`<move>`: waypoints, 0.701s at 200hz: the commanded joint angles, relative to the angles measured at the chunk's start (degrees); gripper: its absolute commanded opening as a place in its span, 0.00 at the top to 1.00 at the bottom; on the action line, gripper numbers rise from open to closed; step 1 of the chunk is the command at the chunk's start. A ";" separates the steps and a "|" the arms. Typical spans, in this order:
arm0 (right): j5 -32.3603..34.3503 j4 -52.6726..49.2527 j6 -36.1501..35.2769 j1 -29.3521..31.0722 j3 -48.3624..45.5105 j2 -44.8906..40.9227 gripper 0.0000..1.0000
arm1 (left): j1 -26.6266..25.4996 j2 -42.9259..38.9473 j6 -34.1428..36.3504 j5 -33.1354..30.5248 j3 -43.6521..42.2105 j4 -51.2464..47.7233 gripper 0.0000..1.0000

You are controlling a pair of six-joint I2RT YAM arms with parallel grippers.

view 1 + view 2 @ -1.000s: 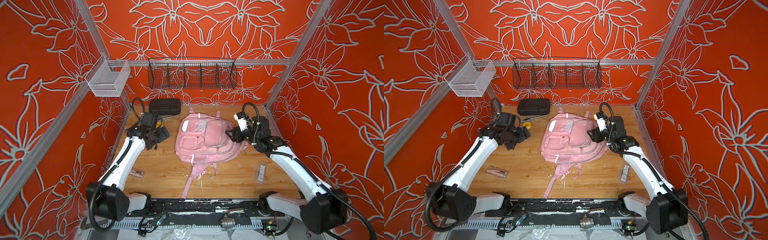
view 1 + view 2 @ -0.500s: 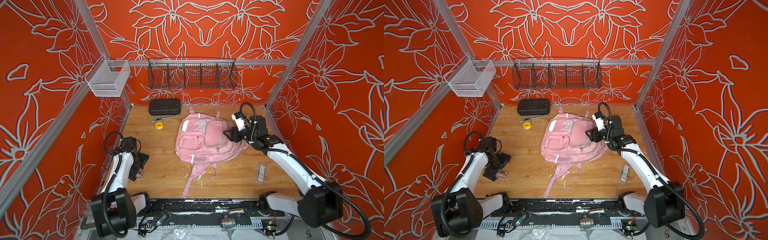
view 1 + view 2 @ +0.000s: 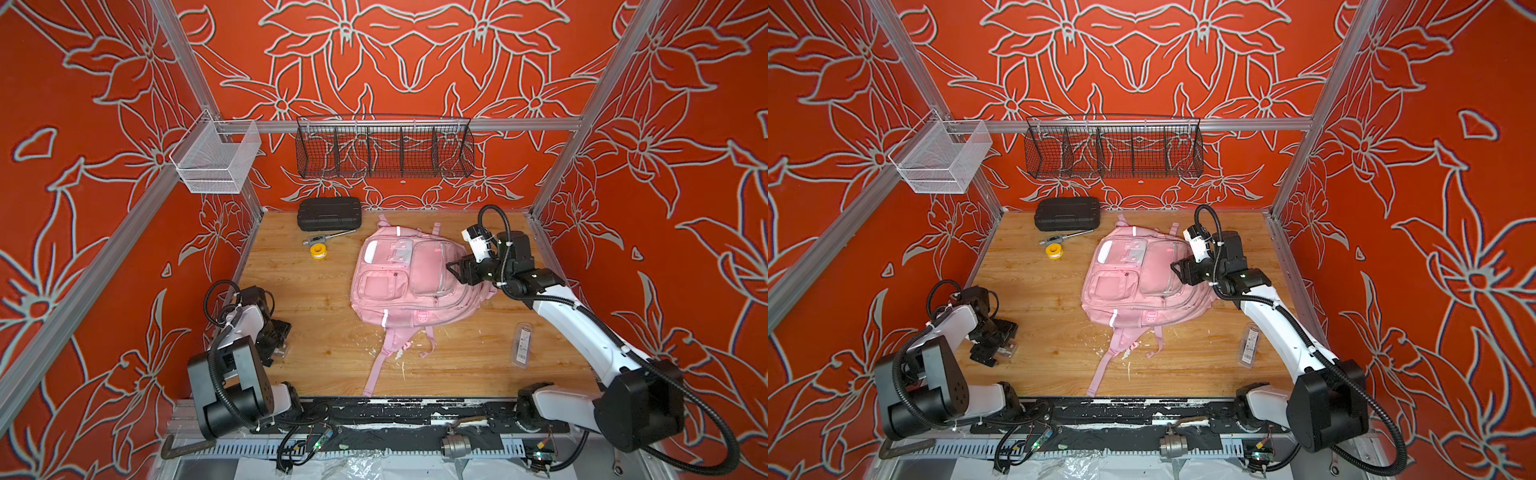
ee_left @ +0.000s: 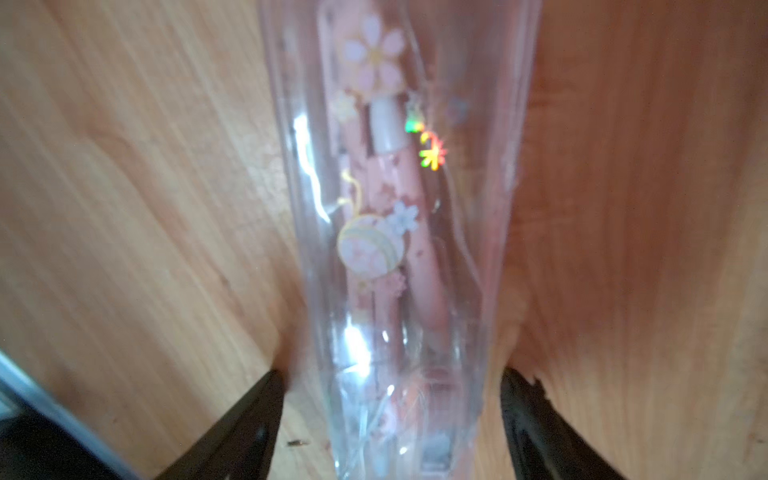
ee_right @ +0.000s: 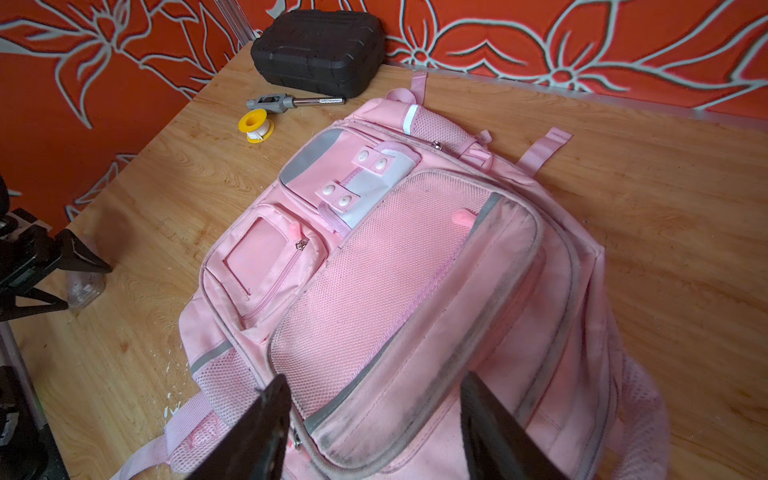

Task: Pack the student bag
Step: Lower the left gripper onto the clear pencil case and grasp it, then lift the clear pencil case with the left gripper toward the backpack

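The coming move turns on the clear pen pack [image 4: 395, 208] under the left gripper [image 4: 386, 374]. In the left wrist view the pack's long axis runs straight away from the fingers [image 4: 249, 415], so its narrow width is spanned. One fingertip is seen on each side of it, spread, with a thin strip of bench [image 3: 332, 316] showing at either flank; nothing is gripped yet. Pink flower-printed pens are enclosed in the pack.

The student bag [image 3: 411, 282] is laid flat, front up, mid-bench, well apart from that pack and across from it towards the right arm. The left arm is clearly the nearer one to the pack.

The right gripper [image 5: 374, 399] is placed at the bag's side with its fingers astride the grey-trimmed rim of the mesh pocket [image 5: 374, 282]. Whether the fabric is pinched cannot be told. The pocket mouth is judged to be shut; its contents cannot be made out.

A second clear pack [image 3: 523, 345] is left near the right arm. The black case [image 3: 329, 213] is shut by the back wall.
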 commanded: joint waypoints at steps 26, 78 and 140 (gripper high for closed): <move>-0.63 -1.72 -0.71 -0.02 2.41 -0.16 0.35 | 0.43 4.84 3.64 4.50 -0.71 3.87 0.34; -0.46 -1.84 -0.27 0.02 2.73 -0.70 0.36 | -0.76 3.35 8.55 15.16 4.04 0.66 0.60; -6.63 1.73 6.01 0.02 5.14 1.83 0.36 | -21.96 -6.24 12.26 15.81 21.29 -0.80 0.60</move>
